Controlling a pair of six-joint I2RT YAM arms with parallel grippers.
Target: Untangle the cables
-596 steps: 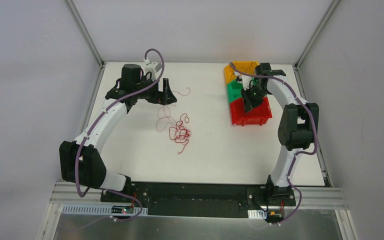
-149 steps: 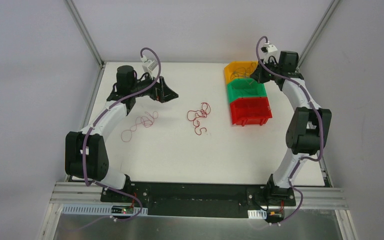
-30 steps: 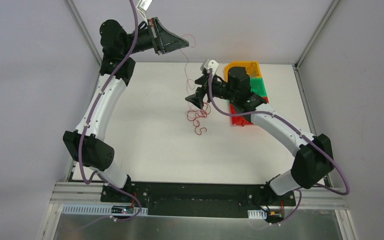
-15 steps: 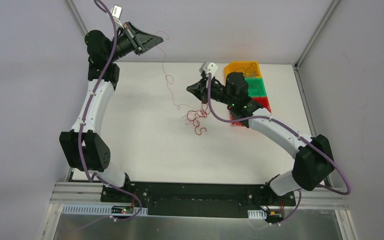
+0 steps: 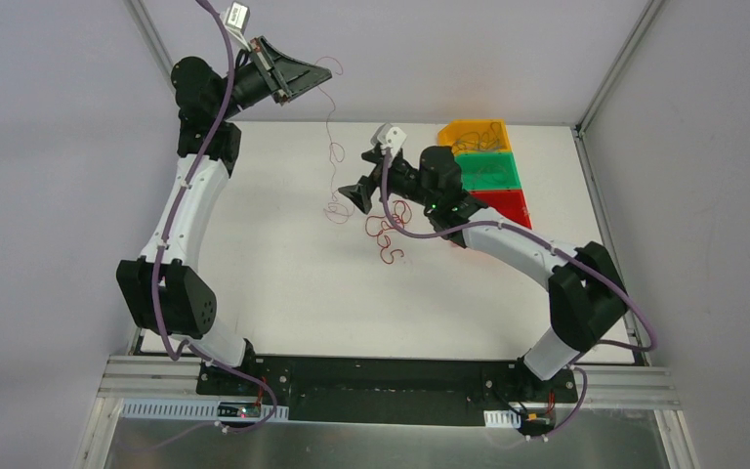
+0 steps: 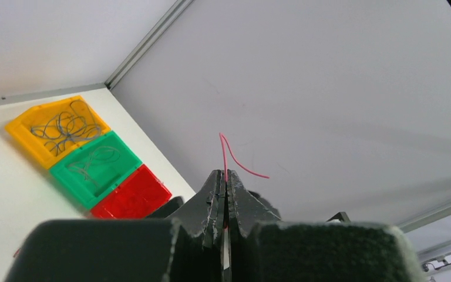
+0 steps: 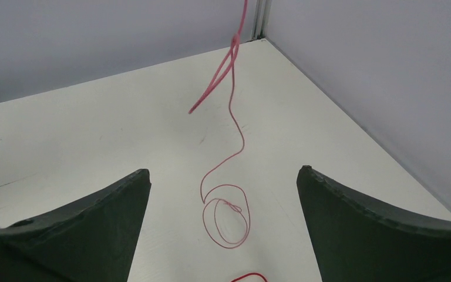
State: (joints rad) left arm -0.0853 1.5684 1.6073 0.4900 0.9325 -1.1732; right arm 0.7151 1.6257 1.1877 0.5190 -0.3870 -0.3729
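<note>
My left gripper (image 5: 326, 70) is raised high over the table's far side, shut on one end of a thin red cable (image 6: 225, 154). That cable (image 5: 328, 122) hangs down, and its lower end lies coiled on the table (image 5: 336, 208). My right gripper (image 5: 355, 196) hovers just right of that coil, open and holding nothing. In the right wrist view the hanging cable (image 7: 243, 141) drops between the spread fingers (image 7: 105, 217) into loops on the white surface. A small tangle of red cables (image 5: 388, 237) lies right of the coil, under the right wrist.
Three bins stand in a row at the back right: yellow (image 5: 472, 135), green (image 5: 489, 172) and red (image 5: 505, 202), the red one partly hidden by the right arm. Thin wires lie in the yellow (image 6: 59, 124) and green (image 6: 97, 163) bins. Grey walls close the back and sides.
The lifted cable's lower end has come away from the tangle and now lies left of it. My right gripper has moved left, following it. The left gripper has risen high.
</note>
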